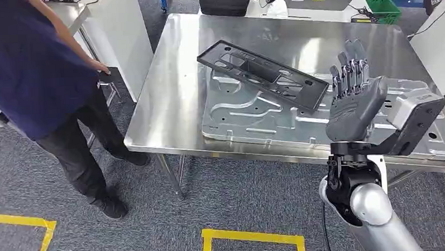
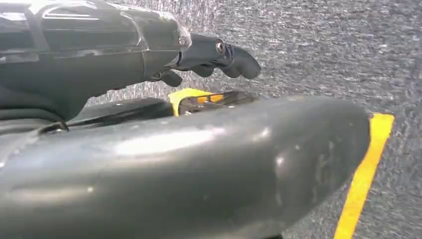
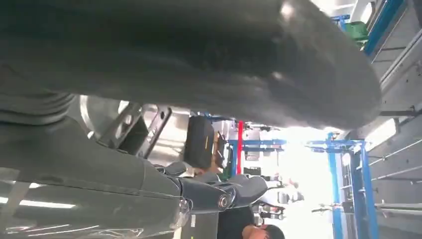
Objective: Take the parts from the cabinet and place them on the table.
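Two parts already lie on the stainless worktop (image 1: 169, 99): a large silver stamped metal panel (image 1: 248, 116) lying flat, and a black plastic frame (image 1: 263, 74) resting on top of it, tilted, one long edge propped on the panel; so the placing looks largely done for these two; no cabinet to be seen from here, so cannot tell whether more parts remain to fetch; right robot hand (image 1: 353, 96) is raised over the near right edge of the worktop, fingers straight and spread apart, holding nothing, near the frame's right end but not touching it; judging by that, it has let go and the release step is finished; left robot hand (image 2: 219, 59) hangs low over grey carpet with yellow floor tape (image 2: 366, 174), fingers loosely curled with nothing in them; silver panel has ribs, pressed contours and several holes, glossy; black frame is thin, rectangular with open cut-outs, matte; a person in dark clothes (image 1: 40, 81) stands at the worktop's left side, just beside a white cabinet-like unit (image 1: 122, 34)
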Tool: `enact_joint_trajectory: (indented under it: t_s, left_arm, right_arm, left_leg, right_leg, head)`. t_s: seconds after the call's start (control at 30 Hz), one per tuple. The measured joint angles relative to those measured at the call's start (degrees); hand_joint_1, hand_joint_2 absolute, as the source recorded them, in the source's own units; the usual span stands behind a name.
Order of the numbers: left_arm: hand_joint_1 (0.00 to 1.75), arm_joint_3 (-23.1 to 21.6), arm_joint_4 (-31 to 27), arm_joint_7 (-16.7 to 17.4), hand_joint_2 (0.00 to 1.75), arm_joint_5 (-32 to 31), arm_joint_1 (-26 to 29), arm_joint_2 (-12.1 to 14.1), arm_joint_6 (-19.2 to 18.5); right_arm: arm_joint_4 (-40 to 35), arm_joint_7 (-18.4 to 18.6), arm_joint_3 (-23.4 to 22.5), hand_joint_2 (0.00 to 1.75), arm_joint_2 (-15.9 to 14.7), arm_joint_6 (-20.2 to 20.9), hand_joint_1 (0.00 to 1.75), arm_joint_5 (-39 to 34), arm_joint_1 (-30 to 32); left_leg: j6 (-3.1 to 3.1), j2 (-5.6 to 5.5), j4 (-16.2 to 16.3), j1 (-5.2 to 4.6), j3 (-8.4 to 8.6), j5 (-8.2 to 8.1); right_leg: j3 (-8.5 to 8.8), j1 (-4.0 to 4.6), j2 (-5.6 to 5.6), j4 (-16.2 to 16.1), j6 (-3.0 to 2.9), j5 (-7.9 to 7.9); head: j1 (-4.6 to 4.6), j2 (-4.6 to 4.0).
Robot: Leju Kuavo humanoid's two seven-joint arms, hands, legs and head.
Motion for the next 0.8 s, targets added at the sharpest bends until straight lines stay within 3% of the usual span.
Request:
enact_joint_trajectory:
  t_s: [0.1,0.13,0.17,0.2,0.27,0.3,0.33,0.4,0.43,0.47,0.5,0.53,0.57,0.63,0.67,0.7,0.73,0.8]
  left_arm:
    - [0.00,0.02,0.00,0.02,0.00,0.02,0.01,0.02,-0.05]
    - [0.00,0.02,0.02,0.02,0.00,0.02,0.06,0.00,-0.07]
    - [0.00,0.02,0.02,0.04,0.00,0.08,0.07,0.04,-0.04]
    - [0.00,0.02,0.02,0.00,0.00,0.13,0.07,0.07,-0.04]
    - [0.00,0.02,0.02,-0.24,0.00,0.22,0.10,0.07,-0.04]
    - [0.00,0.02,0.02,-0.33,0.00,0.30,0.13,0.09,-0.04]
    - [0.00,0.02,0.02,-0.31,0.00,0.37,0.15,0.09,-0.04]
    - [0.00,0.02,0.02,-0.11,0.00,0.37,0.15,0.09,-0.04]
    - [0.00,0.02,0.02,-0.02,0.00,0.35,0.15,0.09,-0.04]
    - [0.00,0.02,0.02,-0.02,0.00,0.35,0.13,0.06,-0.04]
    - [0.00,0.02,-0.02,-0.09,0.00,0.30,0.09,-0.07,-0.02]
    - [0.00,0.02,-0.02,-0.28,0.00,0.09,0.10,-0.04,0.07]
    - [0.00,0.02,0.00,-0.37,0.00,-0.02,0.10,-0.05,0.13]
    - [0.00,0.02,0.00,-0.41,0.00,-0.11,0.25,-0.02,0.33]
    - [0.00,0.02,0.02,-0.46,0.00,-0.18,0.24,0.00,0.39]
    - [0.00,0.02,0.02,-0.48,0.00,-0.18,0.24,0.02,0.39]
    - [0.00,0.02,0.02,-0.48,0.00,-0.18,0.23,0.04,0.39]
    - [0.00,0.02,0.04,-0.48,0.00,-0.18,0.26,0.11,0.39]
  right_arm:
    - [-0.02,0.00,-0.22,0.00,0.00,0.00,0.00,0.50,0.54]
    - [0.02,0.00,-0.33,0.00,0.00,-0.02,0.00,0.61,0.94]
    - [0.07,0.02,-0.61,0.00,-0.02,-0.02,0.00,0.70,1.29]
    - [0.11,0.24,-0.90,0.00,-0.15,-0.02,0.00,0.81,1.49]
    - [0.11,0.57,-1.35,0.00,-0.24,-0.02,0.00,1.27,1.53]
    - [0.18,0.99,-1.49,0.00,-0.26,-0.02,0.00,1.62,1.66]
    - [0.22,1.40,-1.59,0.00,-0.39,-0.02,0.00,1.90,1.98]
    - [0.22,1.92,-2.10,0.00,-0.66,-0.02,0.00,2.21,3.02]
    - [0.22,1.95,-2.53,0.00,-0.81,-0.02,0.00,2.17,3.44]
    - [0.20,1.79,-2.86,0.00,-0.98,-0.02,0.00,1.90,3.59]
    - [0.09,1.40,-3.19,0.00,-1.25,-0.02,0.00,1.33,3.76]
    - [-0.07,0.76,-3.63,0.00,-1.49,-0.02,0.00,0.65,4.27]
    - [-0.09,0.24,-4.02,0.00,-1.57,-0.02,0.00,-0.09,4.98]
    - [-0.09,-0.39,-4.66,0.00,-1.77,-0.02,0.00,-0.92,6.46]
    - [-0.09,-0.53,-4.81,0.00,-1.77,-0.02,0.00,-1.05,6.64]
    - [-0.09,-0.61,-4.96,0.00,-1.77,-0.02,0.00,-1.31,6.85]
    - [-0.09,-0.66,-5.20,0.00,-1.77,-0.02,0.00,-1.38,7.35]
    - [-0.09,-0.68,-5.49,0.00,-1.77,-0.02,0.00,-1.40,8.11]
  left_leg:
    - [1.80,-0.04,0.36,-0.52,-1.25,0.73]
    - [2.61,0.08,0.11,-0.28,-2.03,1.59]
    - [3.00,0.01,0.17,-0.33,-2.80,2.35]
    - [3.39,-0.01,0.17,-0.41,-3.75,3.11]
    - [3.72,-0.14,0.22,-0.73,-5.73,4.68]
    - [3.79,-0.19,0.31,-0.92,-6.73,5.41]
    - [3.85,-0.23,0.35,-1.10,-7.77,6.15]
    - [3.82,-0.31,0.41,-1.37,-9.40,7.45]
    - [3.76,-0.36,0.39,-1.50,-9.99,7.98]
    - [3.70,-0.37,0.38,-1.50,-10.33,8.54]
    - [3.39,-0.41,0.54,-1.86,-10.61,8.81]
    - [3.06,-0.20,0.47,-1.68,-10.81,9.38]
    - [2.79,-0.11,0.37,-1.47,-11.02,9.92]
    - [1.95,-0.02,-0.17,-1.62,-10.94,10.90]
    - [1.80,0.05,0.55,-1.43,-11.31,9.50]
    - [1.40,0.04,2.77,-1.25,-12.07,6.29]
    - [1.07,0.03,6.72,-1.04,-13.32,2.78]
    - [0.39,0.03,15.42,-0.77,-15.78,-1.13]
  right_leg:
    - [-0.24,-0.44,-0.06,-0.27,1.18,1.48]
    - [-0.75,-0.68,0.16,-0.08,1.60,1.22]
    - [-1.38,-0.70,0.36,0.96,1.94,-1.49]
    - [-2.18,-0.70,0.44,3.79,2.11,-5.32]
    - [-3.30,-0.64,0.47,12.21,2.19,-11.81]
    - [-3.28,-0.57,0.51,15.60,2.03,-12.83]
    - [-2.64,-0.56,0.60,17.00,1.80,-11.84]
    - [1.16,-0.34,0.69,13.70,1.18,-7.51]
    - [4.54,-0.11,0.74,9.18,0.69,-5.86]
    - [8.38,0.22,0.75,3.72,0.01,-6.13]
    - [11.53,0.69,0.57,-1.41,-0.81,-7.76]
    - [12.39,0.62,0.46,-3.78,-0.93,-8.72]
    - [12.06,0.81,0.48,-3.76,-1.00,-8.70]
    - [11.92,0.82,0.44,-4.48,-1.52,-7.33]
    - [11.67,0.53,0.23,-4.78,-1.53,-6.56]
    - [11.11,0.44,0.35,-4.83,-2.06,-6.03]
    - [10.55,0.44,0.35,-4.81,-2.08,-5.57]
    - [9.35,0.44,0.28,-4.61,-1.96,-4.69]
  head:
    - [0.40,0.00]
    - [0.16,0.00]
    - [0.20,0.00]
    - [0.66,0.00]
    - [1.29,0.00]
    - [1.67,0.00]
    - [2.06,0.00]
    - [2.32,0.00]
    - [2.52,0.00]
    - [2.69,0.00]
    - [2.56,0.00]
    - [2.43,0.00]
    - [2.30,0.00]
    - [2.65,0.02]
    - [2.63,0.00]
    - [2.01,0.00]
    - [1.26,0.00]
    - [0.83,0.02]
